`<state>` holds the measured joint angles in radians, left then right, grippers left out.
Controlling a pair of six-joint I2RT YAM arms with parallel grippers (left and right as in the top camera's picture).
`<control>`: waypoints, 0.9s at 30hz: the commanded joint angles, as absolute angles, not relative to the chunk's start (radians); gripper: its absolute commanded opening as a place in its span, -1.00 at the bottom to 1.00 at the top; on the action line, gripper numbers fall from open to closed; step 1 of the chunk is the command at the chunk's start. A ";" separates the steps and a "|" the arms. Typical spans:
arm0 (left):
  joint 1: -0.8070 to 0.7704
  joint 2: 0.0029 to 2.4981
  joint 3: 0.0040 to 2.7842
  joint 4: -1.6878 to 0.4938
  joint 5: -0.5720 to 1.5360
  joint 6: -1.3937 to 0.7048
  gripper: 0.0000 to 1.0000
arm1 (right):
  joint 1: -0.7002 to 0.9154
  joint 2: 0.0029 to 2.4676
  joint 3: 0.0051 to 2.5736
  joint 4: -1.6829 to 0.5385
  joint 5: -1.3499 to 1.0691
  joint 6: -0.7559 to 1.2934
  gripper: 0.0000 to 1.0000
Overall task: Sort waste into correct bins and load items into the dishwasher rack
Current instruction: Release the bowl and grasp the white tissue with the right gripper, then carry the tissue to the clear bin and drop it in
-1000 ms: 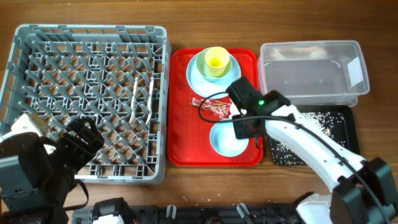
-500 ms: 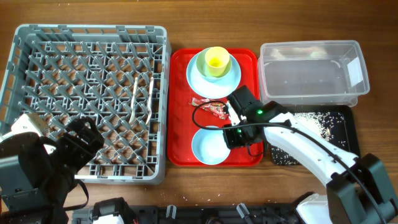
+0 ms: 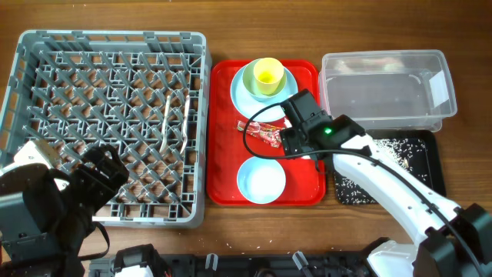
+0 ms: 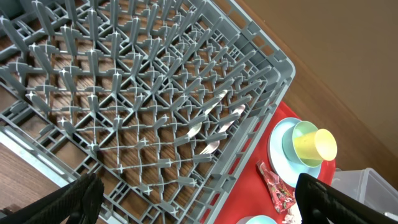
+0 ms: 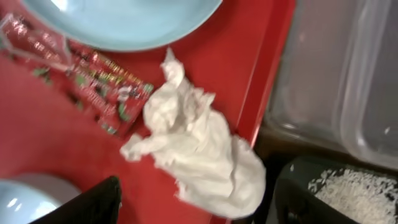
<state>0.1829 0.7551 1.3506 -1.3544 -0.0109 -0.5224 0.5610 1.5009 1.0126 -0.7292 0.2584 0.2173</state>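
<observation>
While right tool (image 5: 194, 190) stands spread | napkin (image 5: 199, 146) lies below its jaws

Napkin (image 5: 199, 152) beside wrapper (image 5: 93, 81) on the tray (image 5: 258, 56)

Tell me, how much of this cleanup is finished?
Done: cutlery lies in the rack; rice sits in the black tray. In hand: the right fingers hang open over the napkin. Left: napkin and wrapper need binning; bowl, cup and plate sit on the red tray.
</observation>
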 commanded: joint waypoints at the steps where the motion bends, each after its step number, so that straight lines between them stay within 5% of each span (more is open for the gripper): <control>1: 0.189 0.752 1.358 -1.352 -0.020 -0.532 1.00 | 0.561 1.541 0.966 -0.675 0.340 0.210 0.55; 18: 0.189 0.752 1.358 -1.352 -0.020 -0.532 1.00 | 0.561 1.719 0.953 -0.615 0.113 0.212 0.25; 20: 0.189 0.752 1.358 -1.352 -0.020 -0.532 1.00 | 0.561 1.717 0.955 -0.619 0.086 0.208 0.00; 21: 0.189 0.752 1.358 -1.352 -0.020 -0.532 1.00 | 0.561 1.714 0.967 -0.640 0.076 0.208 -0.48; 22: 0.189 0.752 1.358 -1.352 -0.020 -0.532 1.00 | 0.561 1.710 0.984 -0.669 0.069 0.209 -0.66; 27: 0.189 0.752 1.358 -1.352 -0.020 -0.532 1.00 | 0.561 1.591 1.122 -0.823 0.070 0.209 -0.91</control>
<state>0.1829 0.7551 1.3506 -1.3544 -0.0105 -0.5224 0.5610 1.6882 1.0260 -0.7910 0.0864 0.2108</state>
